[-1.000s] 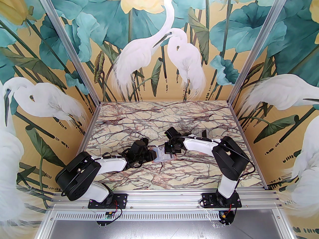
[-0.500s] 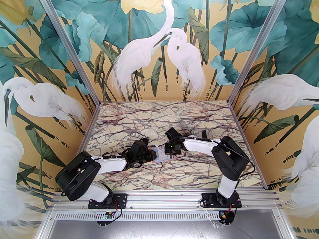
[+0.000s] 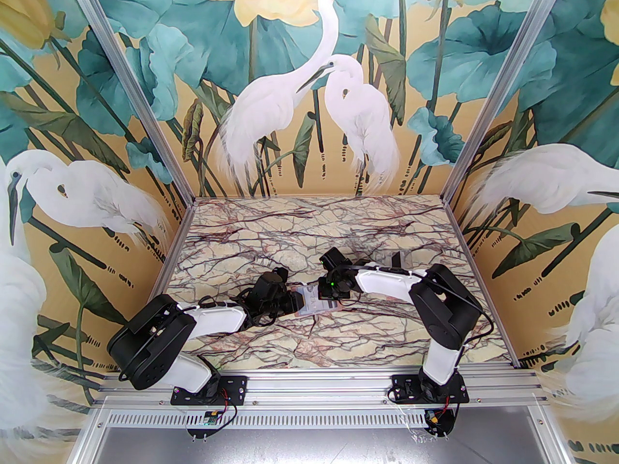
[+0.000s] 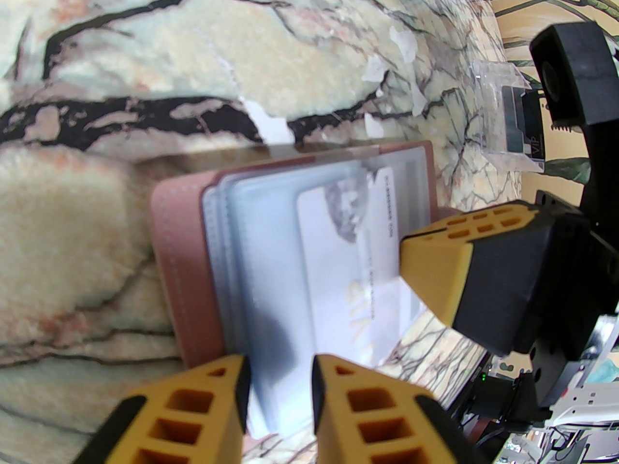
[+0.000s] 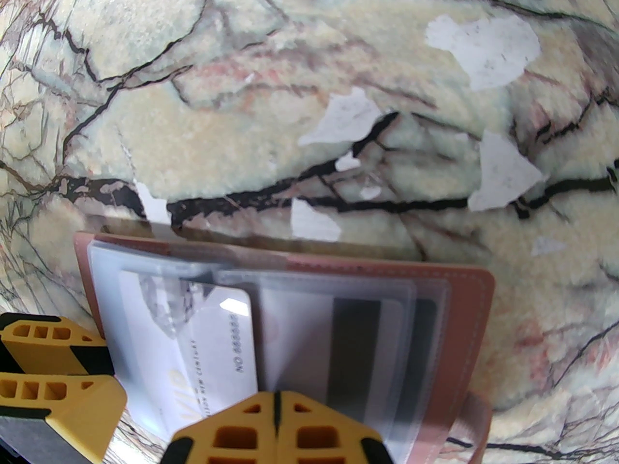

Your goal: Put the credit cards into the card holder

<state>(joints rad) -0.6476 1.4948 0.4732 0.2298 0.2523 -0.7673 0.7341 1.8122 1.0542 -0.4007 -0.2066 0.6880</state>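
The card holder (image 3: 312, 307) lies open on the marble table, dusty-pink cover (image 4: 169, 259) out, clear sleeves up. A white credit card (image 4: 348, 254) marked VIP sits partly in a left-hand sleeve (image 5: 193, 346). Another card with a dark stripe (image 5: 358, 346) shows in a right-hand sleeve. My left gripper (image 4: 278, 360) is at the holder's near edge, its fingers parted; in the right wrist view it (image 5: 106, 370) is at the holder's left edge. My right gripper (image 5: 275, 394) is shut, its joined tips (image 4: 430, 259) resting on the white card's outer edge.
A clear plastic stand (image 4: 503, 114) with a dark card in it is at the back right (image 3: 401, 259), behind the right arm. The table's marble covering has small peeled white patches (image 5: 483, 51). Patterned walls close in three sides.
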